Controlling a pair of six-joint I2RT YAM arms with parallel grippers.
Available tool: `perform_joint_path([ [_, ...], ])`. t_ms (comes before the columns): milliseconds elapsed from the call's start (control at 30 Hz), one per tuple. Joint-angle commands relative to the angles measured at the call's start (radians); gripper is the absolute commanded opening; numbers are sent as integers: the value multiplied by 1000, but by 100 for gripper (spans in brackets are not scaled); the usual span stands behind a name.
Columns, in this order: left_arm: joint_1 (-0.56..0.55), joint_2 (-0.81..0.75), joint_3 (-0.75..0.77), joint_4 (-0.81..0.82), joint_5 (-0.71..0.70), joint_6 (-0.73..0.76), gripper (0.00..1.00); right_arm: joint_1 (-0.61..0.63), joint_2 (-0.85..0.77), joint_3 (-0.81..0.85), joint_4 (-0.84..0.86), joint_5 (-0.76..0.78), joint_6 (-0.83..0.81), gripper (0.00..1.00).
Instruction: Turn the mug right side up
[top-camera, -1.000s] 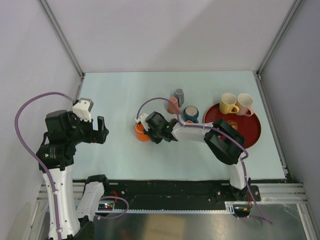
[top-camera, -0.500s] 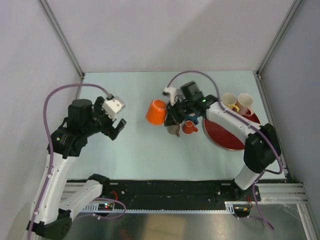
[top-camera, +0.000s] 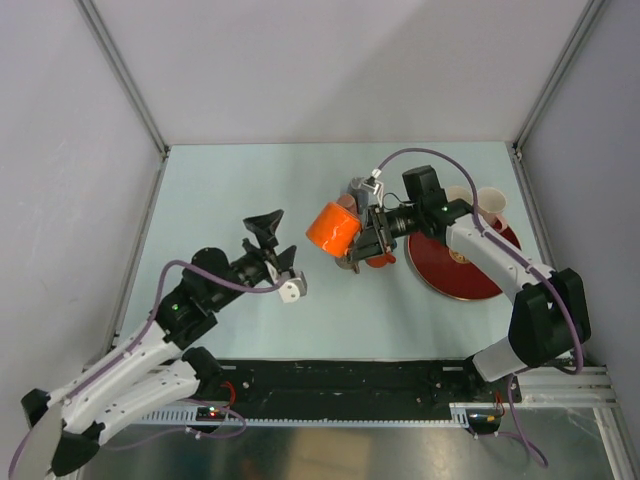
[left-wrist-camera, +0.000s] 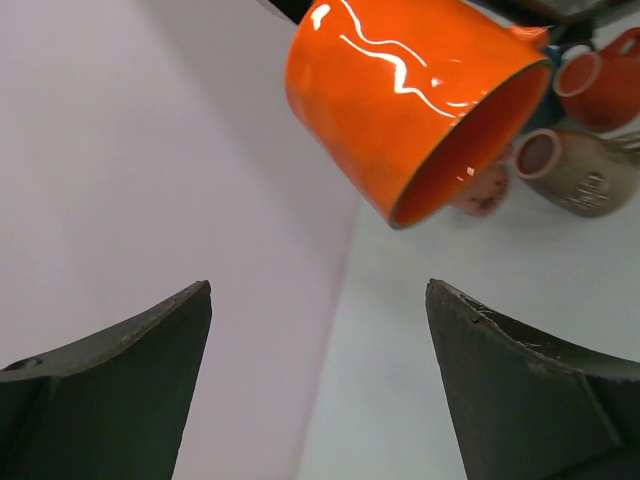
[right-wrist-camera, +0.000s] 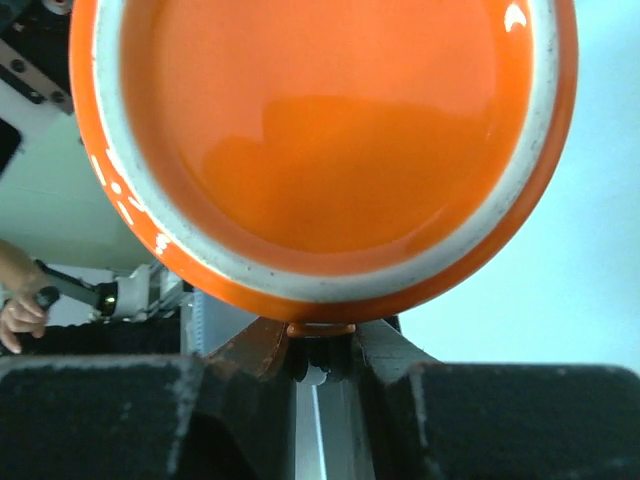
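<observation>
Mid-flip, right gripper (top-camera: 365, 235) clamps handle of orange mug (top-camera: 332, 228), held tilted in air beside red tray (top-camera: 478, 288), left gripper (top-camera: 276, 240) gapes wide farther off; next probably needs rotating upright, then setting down

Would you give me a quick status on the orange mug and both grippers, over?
Left gripper open, empty. Right gripper shut on orange mug, held aloft, tilted sideways, not upright. Loose mugs clustered close by.
</observation>
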Motion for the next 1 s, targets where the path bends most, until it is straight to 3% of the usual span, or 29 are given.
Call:
perform_joint_path([
  [0,-20,70,-6,320,15,152,89,-21,-63,-39,239,-172,168,0],
  [533,-73,258,25,453,49,193,63,15,37,-45,530,-230,417,0],
  [667,-73,286,33,490,26,187,27,13,44,-35,503,-191,410,2],
  [700,-73,288,36,497,15,181,16,9,43,-34,493,-171,406,5],
  [767,-73,288,37,501,-15,153,4,-1,37,-31,477,-126,389,26],
  [833,-74,281,35,501,-56,112,1,-13,22,-20,418,-56,336,42],
  [967,-73,270,69,432,-238,-50,0,-40,-33,37,235,162,119,53],
])
